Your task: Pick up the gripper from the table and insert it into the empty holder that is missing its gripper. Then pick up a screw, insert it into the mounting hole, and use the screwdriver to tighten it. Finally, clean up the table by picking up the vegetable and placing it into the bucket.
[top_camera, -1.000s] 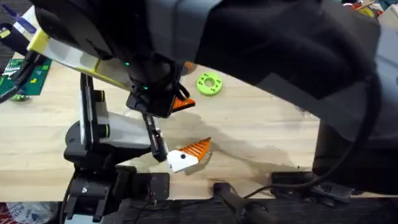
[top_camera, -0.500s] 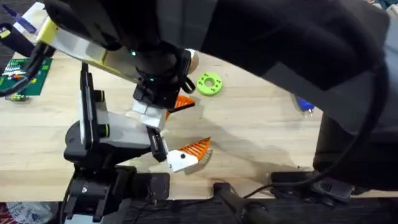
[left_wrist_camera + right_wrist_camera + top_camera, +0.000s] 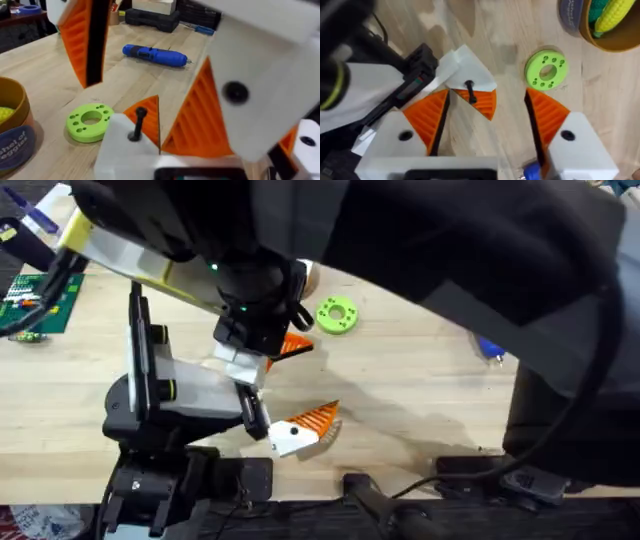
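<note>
– Since a second ago my right gripper (image 3: 255, 345) has slid a little rightward over the left arm (image 3: 190, 390), and the dark bulk of the right arm has shifted enough to uncover the screwdriver (image 3: 490, 348). Over the last half second I see no change.

– What are the right fingers doing?

– They are spread wide and hold nothing. On the right wrist camera the right gripper (image 3: 486, 92) straddles the gripper (image 3: 480, 102), one orange pad on each side and neither touching it.

– Where exactly is that part?

– Its white block sits against the black end of the left arm, orange wedge pointing toward my wrist camera. A black screw (image 3: 469, 90) stands in the block, its head still proud of the surface. The left wrist camera shows the same screw (image 3: 137, 122) upright beside the wedge (image 3: 150, 120).

– And the left arm's grasp?

– I cannot tell from these views.

– The screwdriver?

– Lying flat on the table (image 3: 420, 390), well apart from both arms, nothing touching it; the left wrist camera has it (image 3: 155, 54) beyond the green disc (image 3: 90, 120).

– Anything else?

– A second orange finger (image 3: 315, 418) with a dark hole in its white base is mounted on the left gripper. The green disc (image 3: 546, 70) lies between the part and the bucket (image 3: 620, 47), and the vegetable (image 3: 615, 15) is inside the bucket.
</note>
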